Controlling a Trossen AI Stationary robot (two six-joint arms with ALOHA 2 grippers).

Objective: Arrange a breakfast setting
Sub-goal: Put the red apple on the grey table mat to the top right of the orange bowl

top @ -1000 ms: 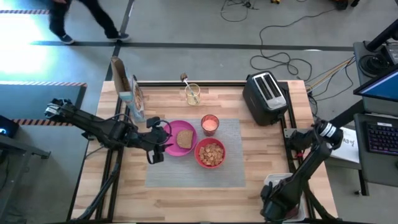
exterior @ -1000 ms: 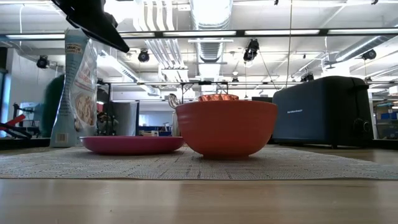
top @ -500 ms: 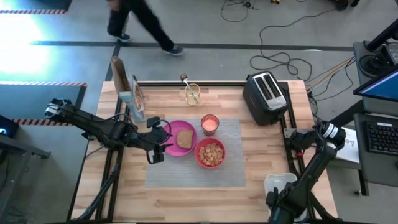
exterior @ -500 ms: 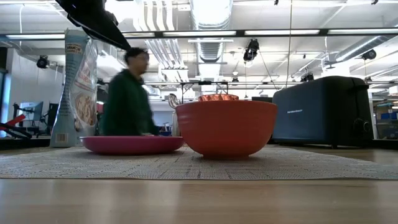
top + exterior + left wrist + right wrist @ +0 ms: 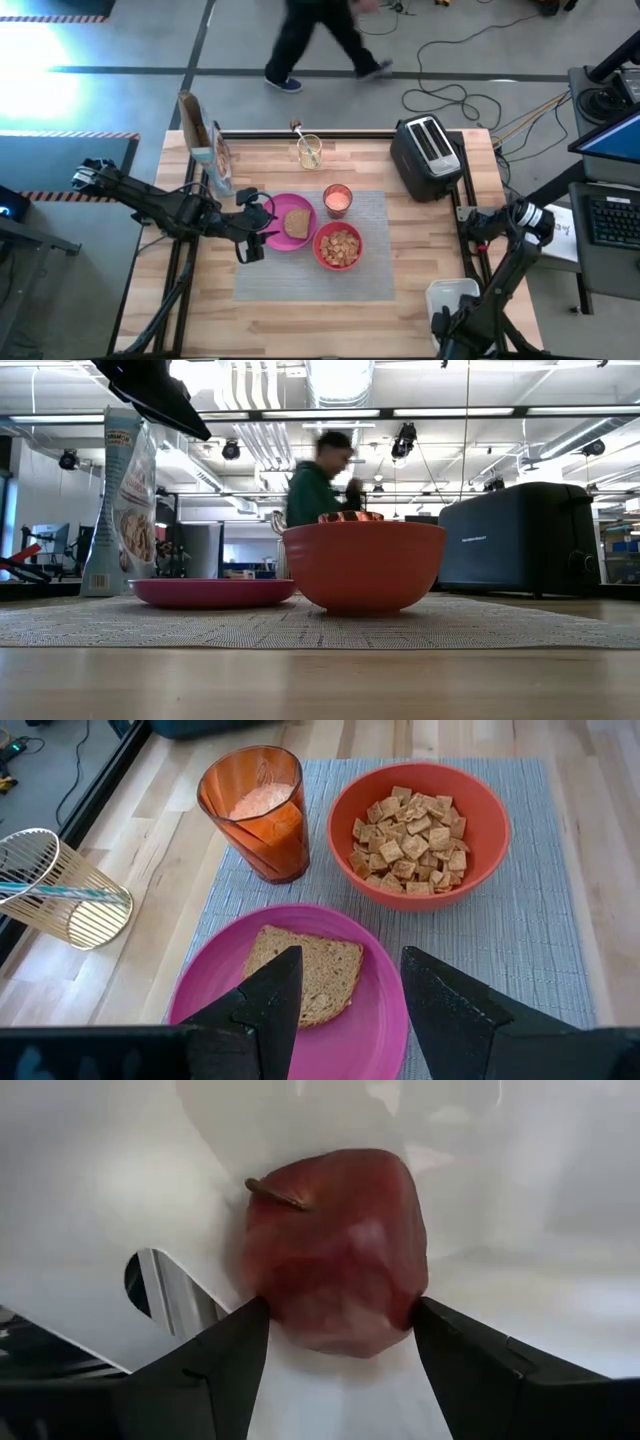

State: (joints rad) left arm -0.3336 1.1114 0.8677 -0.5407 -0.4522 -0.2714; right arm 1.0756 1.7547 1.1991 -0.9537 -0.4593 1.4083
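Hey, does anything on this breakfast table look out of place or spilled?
Nothing is spilled. The one oddity: the dark-red fruit lies off the placemat, in the white tray, between the right gripper's fingers.

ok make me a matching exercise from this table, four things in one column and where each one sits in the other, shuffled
Things
1. brown toast slice
2. small square cereal pieces
3. dark-red fruit
4. black toaster

Places
A. between the right pincer's fingers, over a white tray
B. on the bare wood, off the grey woven placemat
C. on the round pink plate
D. in the red-orange bowl

Pairs: 1-C, 2-D, 3-A, 4-B
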